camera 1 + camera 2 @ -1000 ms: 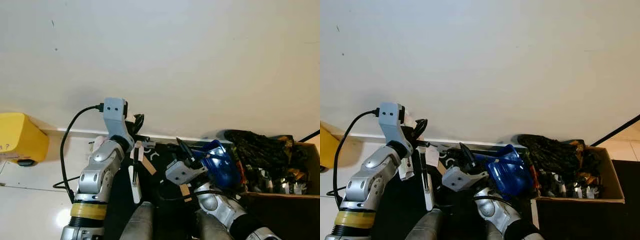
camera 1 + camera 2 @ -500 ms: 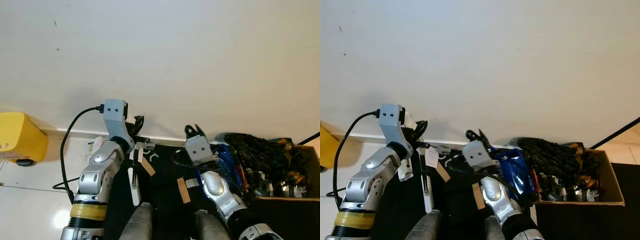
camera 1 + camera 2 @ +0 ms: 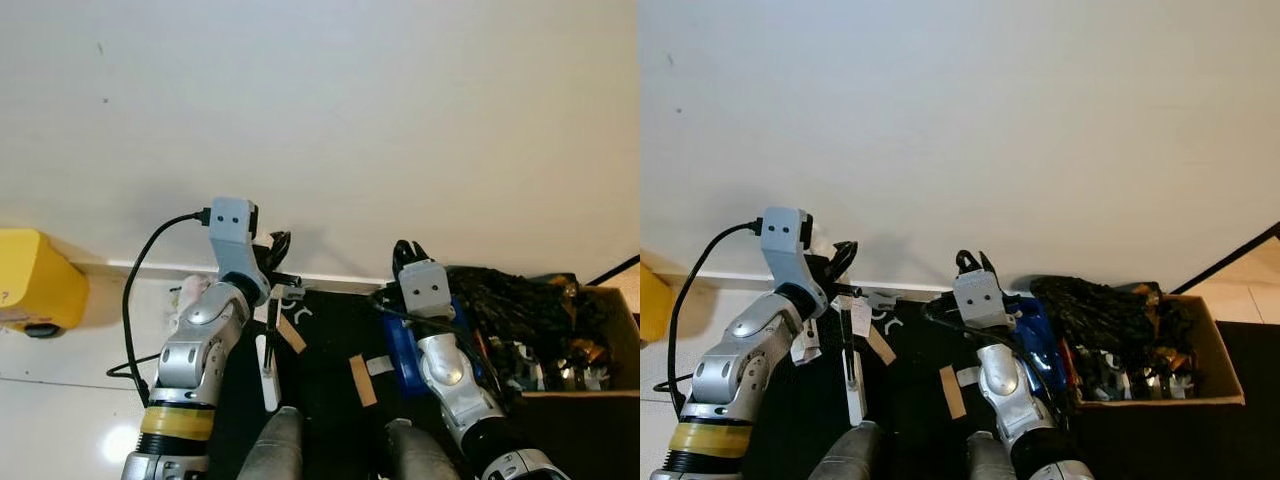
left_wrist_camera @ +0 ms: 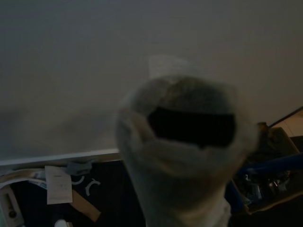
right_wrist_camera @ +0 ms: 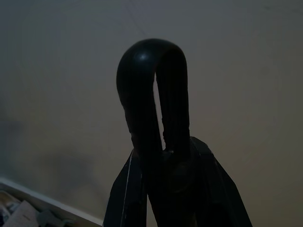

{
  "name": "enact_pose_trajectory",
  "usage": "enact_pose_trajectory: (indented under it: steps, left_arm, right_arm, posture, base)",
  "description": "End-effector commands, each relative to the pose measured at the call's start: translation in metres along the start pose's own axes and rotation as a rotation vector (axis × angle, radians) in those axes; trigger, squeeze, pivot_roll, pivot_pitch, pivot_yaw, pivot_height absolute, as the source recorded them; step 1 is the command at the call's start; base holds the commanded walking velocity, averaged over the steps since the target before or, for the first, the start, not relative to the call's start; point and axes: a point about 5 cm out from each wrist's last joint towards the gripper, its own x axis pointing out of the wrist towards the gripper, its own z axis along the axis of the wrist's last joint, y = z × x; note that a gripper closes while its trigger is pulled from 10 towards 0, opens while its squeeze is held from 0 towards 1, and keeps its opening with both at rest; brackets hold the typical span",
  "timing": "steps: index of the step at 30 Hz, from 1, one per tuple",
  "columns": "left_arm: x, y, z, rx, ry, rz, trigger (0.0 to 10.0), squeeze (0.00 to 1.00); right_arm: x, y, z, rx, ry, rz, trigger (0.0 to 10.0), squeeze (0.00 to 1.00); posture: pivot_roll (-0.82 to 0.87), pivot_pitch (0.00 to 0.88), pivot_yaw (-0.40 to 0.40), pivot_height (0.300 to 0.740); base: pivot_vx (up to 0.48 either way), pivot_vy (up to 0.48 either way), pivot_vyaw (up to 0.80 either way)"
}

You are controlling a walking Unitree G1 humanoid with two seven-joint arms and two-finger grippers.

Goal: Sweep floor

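Right arm (image 3: 445,365) swung upright; fingers (image 5: 154,94) closed on a black loop.

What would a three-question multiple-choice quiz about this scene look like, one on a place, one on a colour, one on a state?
1. Where is the cardboard box?
A. On the robot's right, near the wall
B. On its left, by the yellow thing
C. Between its legs

2. What colour is the object at the far left by the wall?
A. Red
B. Yellow
C. Green

3. How does the right arm stand?
A. Hanging down at the robot's side
B. Raised, its wrist camera up toward the wall
C. Reaching into the box

Answers:
1. A, the box of dark clutter sits at the right edge of both eye views, close to the wall.
2. B, it is plainly yellow in the left eye view.
3. B, the silver forearm rises from below and the wrist points up at the pale wall.
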Motion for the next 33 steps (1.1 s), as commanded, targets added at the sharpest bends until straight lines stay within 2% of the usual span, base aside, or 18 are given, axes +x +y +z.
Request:
enact_pose_trajectory:
  steps: [1,2,4,7,8,10,14,16,24,28,33]
  left_arm:
    - [0.001,-0.006,0.0,-0.002,-0.003,-0.029,10.0,0.0]
    - [0.001,-0.006,0.0,-0.002,-0.003,-0.029,10.0,0.0]
    - [0.001,-0.006,0.0,-0.001,-0.003,-0.031,10.0,0.0]
    - [0.002,-0.007,0.0,-0.001,-0.004,-0.032,10.0,0.0]
    - [0.002,-0.007,0.0,-0.001,-0.004,-0.033,10.0,0.0]
    - [0.003,-0.007,0.0,-0.001,-0.005,-0.035,10.0,0.0]
    - [0.004,-0.009,-0.001,-0.005,-0.004,-0.041,10.0,0.0]
    - [0.004,-0.01,-0.002,-0.006,-0.003,-0.043,10.0,0.0]
    - [0.004,-0.011,-0.003,-0.007,-0.001,-0.048,10.0,0.0]
    - [0.004,-0.012,-0.003,-0.008,0.0,-0.052,10.0,0.0]
    - [0.004,-0.014,-0.004,-0.011,0.0,-0.056,10.0,0.0]
  right_arm:
    - [-0.005,0.021,0.007,0.029,-0.048,0.104,10.0,0.0]
    - [-0.005,0.021,0.007,0.029,-0.048,0.104,10.0,0.0]
    - [-0.006,0.02,0.007,-0.052,-0.071,0.169,10.0,0.0]
    - [-0.006,0.019,0.005,-0.092,-0.063,0.185,10.0,0.0]
    - [-0.005,0.015,0.003,-0.125,-0.058,0.191,10.0,0.0]
    - [-0.003,0.009,0.001,-0.13,-0.032,0.177,10.0,0.0]
    - [-0.001,-0.002,-0.004,-0.087,0.019,0.131,10.0,0.0]
    - [0.0,-0.006,-0.005,-0.032,0.045,0.088,10.0,0.0]
    - [0.003,-0.01,-0.003,0.064,0.06,0.012,10.0,0.0]
    - [0.006,-0.011,0.003,0.055,0.028,0.018,10.0,0.0]
    - [0.007,-0.011,0.011,-0.02,-0.038,0.068,10.0,0.0]
  posture:
    - [0.19,0.199,0.016,0.74]
    - [0.19,0.199,0.016,0.74]
    - [0.18,0.197,0.012,0.74]
    - [0.18,0.193,0.009,0.74]
    - [0.18,0.191,0.006,0.74]
    - [0.17,0.19,0.005,0.74]
    - [0.17,0.181,0.0,0.74]
    - [0.17,0.178,-0.002,0.74]
    - [0.17,0.174,-0.004,0.74]
    - [0.17,0.175,-0.004,0.74]
    - [0.17,0.18,-0.007,0.74]
  base:
    - [0.0,0.0,0.0]
    - [0.0,0.0,0.0]
    - [0.0,0.0,0.0]
    - [0.0,0.0,0.0]
    - [0.0,0.0,0.0]
    - [0.0,0.0,0.0]
    - [0.0,0.0,0.0]
    - [0.0,0.0,0.0]
    - [0.0,0.0,0.0]
    - [0.0,0.0,0.0]
    - [0.0,0.0,0.0]
